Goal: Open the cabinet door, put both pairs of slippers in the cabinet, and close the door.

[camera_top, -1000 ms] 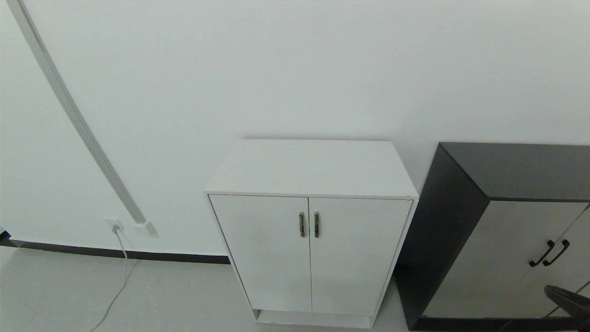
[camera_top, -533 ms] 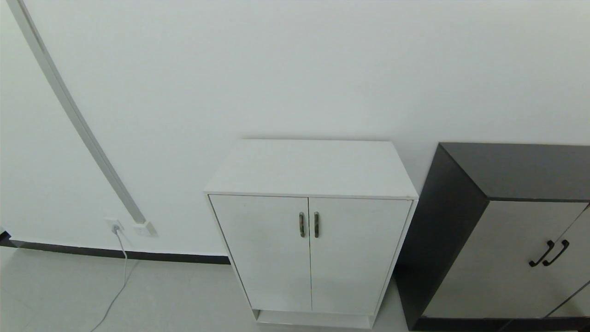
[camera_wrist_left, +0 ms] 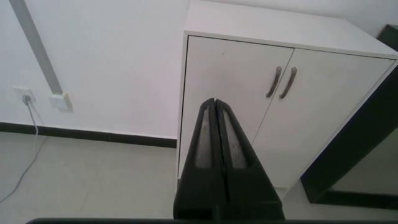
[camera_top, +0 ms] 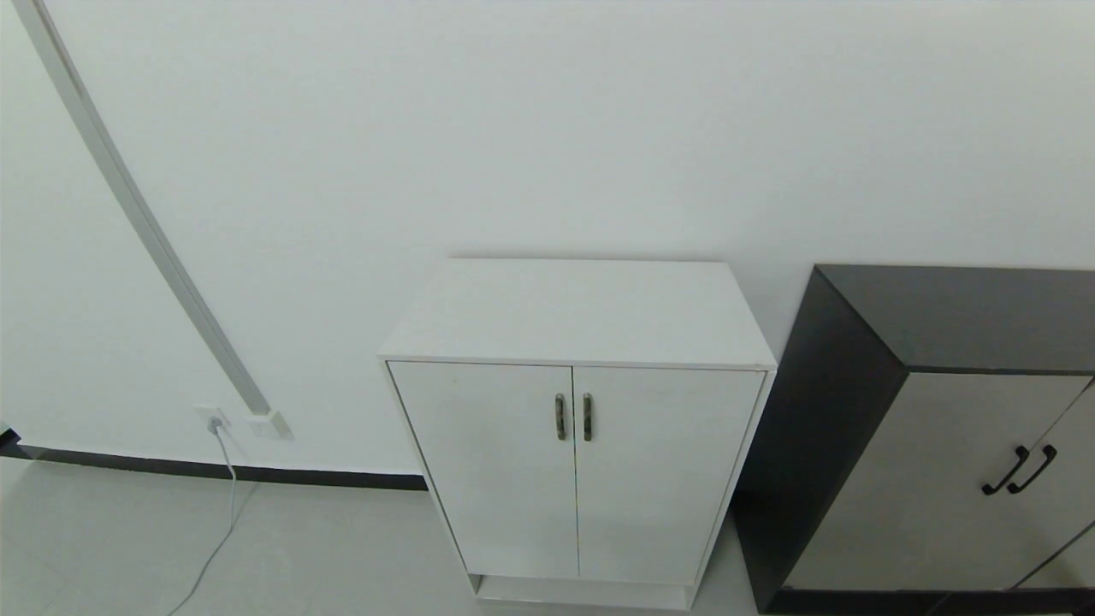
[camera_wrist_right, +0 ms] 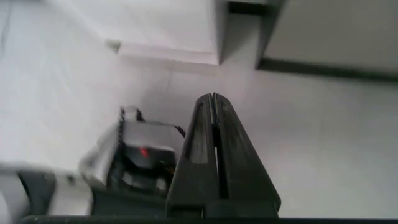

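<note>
Right, L to R: the left gripper (camera_wrist_left: 215, 102) hangs w/ fingers pressed together, empty, aimed at the white cabinet (camera_top: 578, 316). It stands centre against the wall (camera_top: 547, 128), both doors (camera_top: 488, 462) shut, twin handles (camera_top: 560, 417) just beside each other. Then the right gripper (camera_wrist_right: 212, 98), also closed & empty, points at the floor (camera_wrist_right: 323, 124). Risk: handles sit so near that a claw could hook both or slip off. Room: smooth grey floor, white wall, socket (camera_top: 212, 419) w/ cable (camera_top: 224, 505) at left, black cabinet (camera_top: 855, 428) just beside on the right.
</note>
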Controlling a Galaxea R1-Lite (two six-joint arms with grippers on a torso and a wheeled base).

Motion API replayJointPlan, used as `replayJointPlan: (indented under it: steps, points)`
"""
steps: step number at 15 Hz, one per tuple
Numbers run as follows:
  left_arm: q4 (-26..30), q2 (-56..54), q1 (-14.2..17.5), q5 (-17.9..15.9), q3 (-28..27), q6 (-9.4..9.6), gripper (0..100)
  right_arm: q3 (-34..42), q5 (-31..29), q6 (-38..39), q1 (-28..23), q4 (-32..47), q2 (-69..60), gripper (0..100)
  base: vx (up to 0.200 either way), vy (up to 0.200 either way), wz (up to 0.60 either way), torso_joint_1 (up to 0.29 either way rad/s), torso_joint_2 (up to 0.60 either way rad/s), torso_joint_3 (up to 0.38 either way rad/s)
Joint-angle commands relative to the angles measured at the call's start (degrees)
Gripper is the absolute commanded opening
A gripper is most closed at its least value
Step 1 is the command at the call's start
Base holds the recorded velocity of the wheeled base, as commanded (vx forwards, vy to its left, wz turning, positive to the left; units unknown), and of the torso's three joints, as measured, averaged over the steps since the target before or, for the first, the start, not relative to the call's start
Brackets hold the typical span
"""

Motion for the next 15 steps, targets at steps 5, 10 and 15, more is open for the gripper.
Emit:
replayJointPlan:
  steps: [5, 10, 15]
  points:
    - [0.0, 0.1, 0.0, 0.0, 0.0, -0.03, 0, -0.1, -0.3, 3.3, -1.9, 0.8, 6.6, 0, 0.000, 0.000, 0.00, 0.000, 0.00, 0.000]
    - [0.0, 0.0, 0.0, 0.0, 0.0, -0.03, 0, 0.0, -13.1, 3.3, 2.8, 3.5, 3.7, 0, 0.000, 0.000, 0.00, 0.000, 0.00, 0.000]
    - [0.0, 0.1, 0.0, 0.0, 0.0, -0.03, 0, 0.0, -13.2, 3.4, 22.4, 3.6, -22.0, 0, 0.000, 0.000, 0.00, 0.000, 0.00, 0.000]
